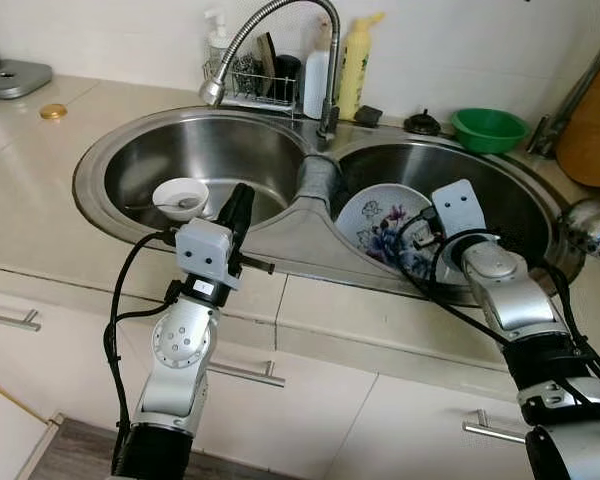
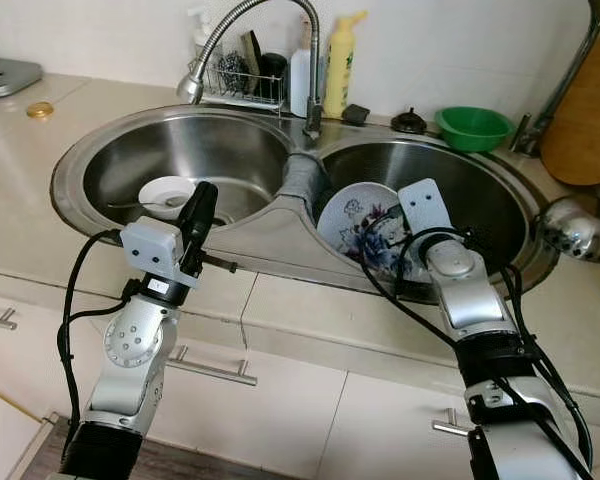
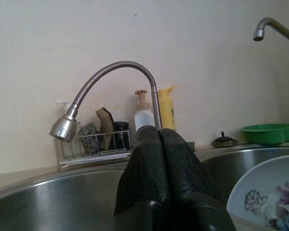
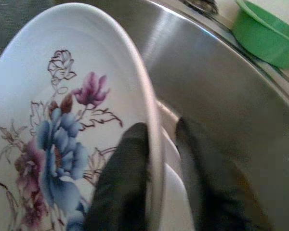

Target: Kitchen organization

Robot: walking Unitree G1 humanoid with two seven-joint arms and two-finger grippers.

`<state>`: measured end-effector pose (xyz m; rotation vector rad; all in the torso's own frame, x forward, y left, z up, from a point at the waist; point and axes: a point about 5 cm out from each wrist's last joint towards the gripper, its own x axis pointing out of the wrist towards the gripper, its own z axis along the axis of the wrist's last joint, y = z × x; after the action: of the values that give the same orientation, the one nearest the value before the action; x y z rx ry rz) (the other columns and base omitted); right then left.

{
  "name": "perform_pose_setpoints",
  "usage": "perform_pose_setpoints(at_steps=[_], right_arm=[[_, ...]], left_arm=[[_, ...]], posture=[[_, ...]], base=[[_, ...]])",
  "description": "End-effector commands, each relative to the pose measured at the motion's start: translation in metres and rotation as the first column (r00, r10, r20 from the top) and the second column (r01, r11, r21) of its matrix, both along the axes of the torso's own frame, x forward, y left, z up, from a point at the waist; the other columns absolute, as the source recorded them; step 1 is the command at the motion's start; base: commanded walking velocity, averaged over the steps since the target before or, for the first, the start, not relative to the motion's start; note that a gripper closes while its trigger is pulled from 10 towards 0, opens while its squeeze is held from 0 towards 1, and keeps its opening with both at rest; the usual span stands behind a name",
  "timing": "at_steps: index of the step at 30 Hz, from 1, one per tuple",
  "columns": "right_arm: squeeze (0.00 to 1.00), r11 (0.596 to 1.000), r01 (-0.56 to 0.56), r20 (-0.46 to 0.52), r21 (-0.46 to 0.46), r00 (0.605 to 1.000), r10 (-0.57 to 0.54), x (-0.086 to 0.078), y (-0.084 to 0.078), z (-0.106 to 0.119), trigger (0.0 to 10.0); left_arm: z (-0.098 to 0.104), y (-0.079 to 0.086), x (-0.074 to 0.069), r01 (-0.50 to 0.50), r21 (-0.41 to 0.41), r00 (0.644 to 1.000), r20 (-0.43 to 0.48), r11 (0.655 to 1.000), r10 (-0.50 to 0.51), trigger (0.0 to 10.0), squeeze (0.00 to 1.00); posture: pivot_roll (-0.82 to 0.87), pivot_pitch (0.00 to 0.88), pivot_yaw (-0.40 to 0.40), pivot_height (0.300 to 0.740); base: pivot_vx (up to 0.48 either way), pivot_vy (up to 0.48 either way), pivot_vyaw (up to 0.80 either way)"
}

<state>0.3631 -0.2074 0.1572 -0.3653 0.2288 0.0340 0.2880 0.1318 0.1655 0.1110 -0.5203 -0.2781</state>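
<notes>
Stainless-steel double sink (image 1: 280, 235): in its right basin a flowered plate (image 1: 380, 225) is held tilted, its rim pinched by the right hand (image 4: 156, 168). The left hand (image 1: 238, 212), fingers closed on nothing, is poised over the left basin.

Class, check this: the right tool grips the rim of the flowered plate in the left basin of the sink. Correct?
Not quite. The right tool does grip the flowered plate by its rim, but in the right basin, as the left eye view shows.

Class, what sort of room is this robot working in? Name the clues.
Most likely a home kitchen: a double steel sink with a flexible tap, a flowered plate in the right basin, and detergent bottles behind.
</notes>
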Motion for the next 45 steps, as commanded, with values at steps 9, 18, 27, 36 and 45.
perform_pose_setpoints(at_steps=[9,18,27,36,45], right_arm=[[1.0,0.961,0.135,0.232,0.239,0.954,-0.192,-0.005,-0.014,0.034,10.0],[1.0,0.903,0.173,0.263,0.392,0.92,-0.291,-0.013,-0.019,0.043,10.0],[1.0,0.932,0.105,0.166,0.347,0.971,-0.171,-0.016,-0.003,0.021,10.0],[1.0,0.931,0.043,0.105,0.362,0.991,-0.086,-0.018,0.008,0.012,10.0],[0.0,0.905,0.054,0.395,0.422,0.887,-0.237,-0.032,0.005,0.052,10.0]], left_arm=[[-0.007,-0.003,0.001,0.008,0.009,0.999,-0.049,1.0,-0.007,10.0,0.0],[-0.008,-0.003,0.002,0.012,0.02,0.998,-0.06,1.0,-0.011,10.0,0.0],[-0.009,-0.003,0.003,0.017,0.032,0.998,-0.069,0.999,-0.015,10.0,0.0],[-0.01,-0.002,0.003,0.013,0.037,0.997,-0.077,0.999,-0.01,10.0,0.0],[-0.012,-0.002,0.005,0.006,0.036,0.995,-0.103,0.999,-0.002,10.0,0.0]], posture=[[0.12,0.0,-0.061,0.74],[0.12,0.0,-0.058,0.74],[0.12,0.0,-0.057,0.74],[0.12,0.0,-0.058,0.74],[0.12,0.0,-0.063,0.74]], base=[[0.0,0.0,0.0],[0.0,0.0,0.0],[0.0,0.0,0.0],[0.0,0.0,0.0],[0.0,0.038,0.0]])
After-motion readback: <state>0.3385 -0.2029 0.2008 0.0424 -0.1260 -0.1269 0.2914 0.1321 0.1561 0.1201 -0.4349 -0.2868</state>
